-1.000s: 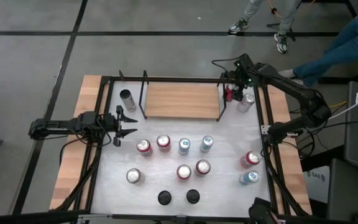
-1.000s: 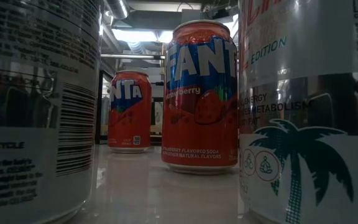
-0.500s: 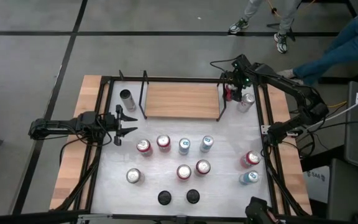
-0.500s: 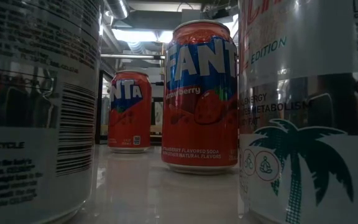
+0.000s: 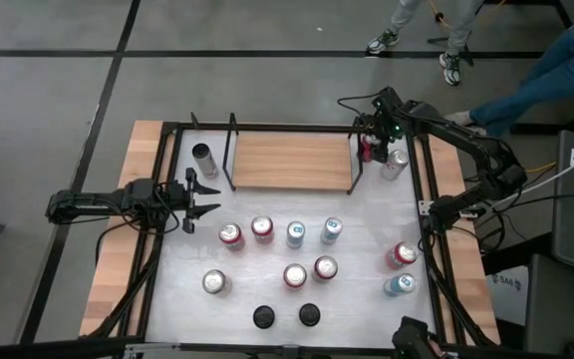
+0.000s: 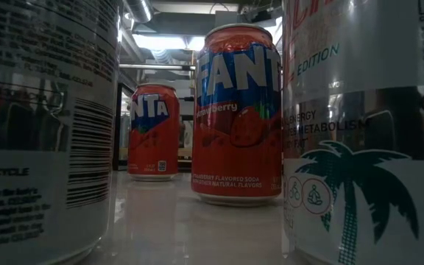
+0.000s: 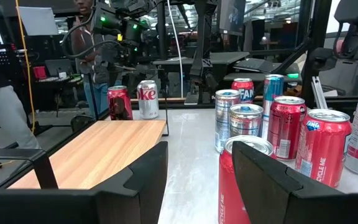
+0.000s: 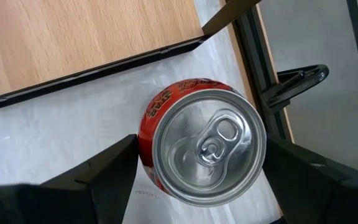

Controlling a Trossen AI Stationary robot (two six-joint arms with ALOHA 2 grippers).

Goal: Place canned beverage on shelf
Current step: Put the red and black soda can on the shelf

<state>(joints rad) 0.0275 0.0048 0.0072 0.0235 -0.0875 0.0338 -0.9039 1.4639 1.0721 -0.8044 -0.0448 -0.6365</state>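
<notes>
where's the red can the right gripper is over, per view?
High view: red can just off the shelf's right end, under the right gripper.
Low view: cannot match it to any can there.
Left wrist view: red can past the shelf's far end, beside a silver can.
Right wrist view: red can seen top-down between the fingers.
Shared landmark: the shelf board's edge.
</notes>
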